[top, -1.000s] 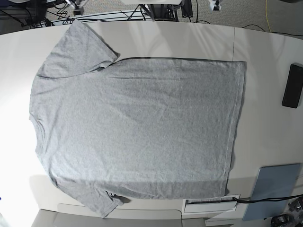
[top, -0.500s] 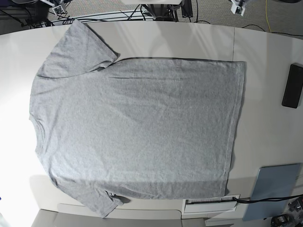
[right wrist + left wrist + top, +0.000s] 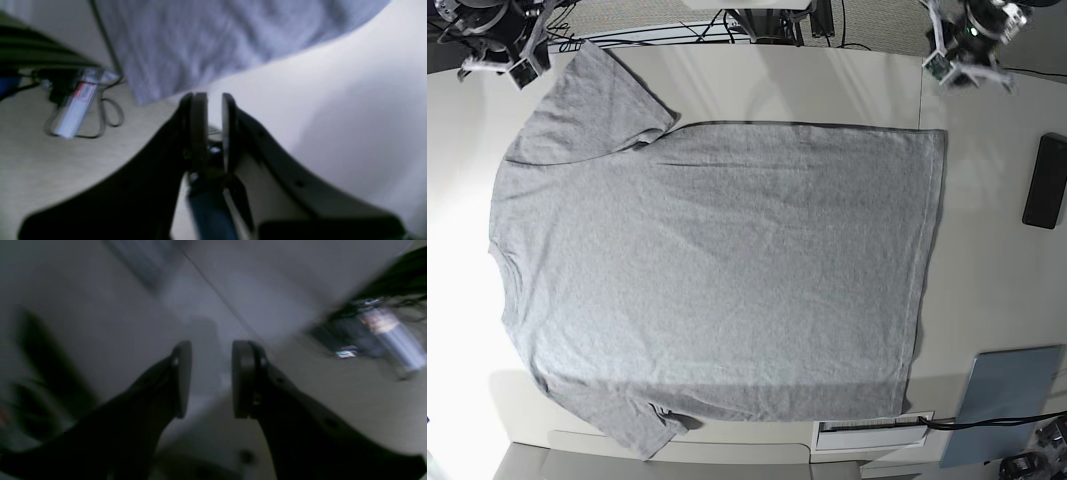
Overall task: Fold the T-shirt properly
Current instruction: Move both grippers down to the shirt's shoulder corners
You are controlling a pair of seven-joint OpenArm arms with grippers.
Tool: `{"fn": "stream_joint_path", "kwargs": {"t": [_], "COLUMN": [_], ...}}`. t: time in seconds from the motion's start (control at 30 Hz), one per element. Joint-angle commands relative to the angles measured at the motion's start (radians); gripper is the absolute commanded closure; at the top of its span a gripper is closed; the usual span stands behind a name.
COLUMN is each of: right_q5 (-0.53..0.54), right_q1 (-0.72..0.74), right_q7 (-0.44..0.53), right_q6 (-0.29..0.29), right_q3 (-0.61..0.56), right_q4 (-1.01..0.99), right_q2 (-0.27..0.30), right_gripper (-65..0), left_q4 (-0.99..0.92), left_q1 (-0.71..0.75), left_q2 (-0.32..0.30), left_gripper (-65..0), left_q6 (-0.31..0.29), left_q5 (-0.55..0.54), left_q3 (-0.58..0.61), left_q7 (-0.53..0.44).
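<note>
Three cameras: one high up, two riding on the arms.

The base view looks straight down at the whole table [image 3: 987,230] from far above. Each wrist view looks along its own fingers [image 3: 181,376] [image 3: 198,130] from very close, and it is blurry. Past the right fingers lies the T-shirt [image 3: 200,40], maybe its sleeve, which the base view shows too.
</note>
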Motion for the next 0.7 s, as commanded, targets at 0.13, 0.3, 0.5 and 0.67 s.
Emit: {"fn": "stream_joint_path", "kwargs": {"t": [0.13,0.3,0.5,0.67], "right_q5": [-0.050,-0.050,-0.051,-0.051], "right_q1": [0.037,0.069,0.076,0.076], "right_q7": [-0.016,-0.051,-0.047,-0.047], "right_q6": [-0.001,-0.002,-0.002,-0.001], "right_q3": [0.011,0.011,0.011,0.011], "right_q4": [0.038,0.038,0.038,0.038], "right_q2": [0.008,0.008,0.008,0.008], "right_gripper": [-8.7,-8.7,-8.6,-8.6], "left_q4": [0.005,-0.085,-0.199,-0.277], "left_q1": [-0.094,-0.206,-0.347,-0.438], "left_q2": [-0.095,-0.114,-0.113,-0.113], "left_gripper": [-23.5,-31.1,-31.2,-31.2], "left_q6": [-0.121,-0.198,-0.188,-0.089], "left_q5": [0.034,0.034,0.099,0.174], "left_q3": [-0.006,0.018,0.174,0.291], "left_q7": [-0.096,-0.194,-0.192,-0.191]}}
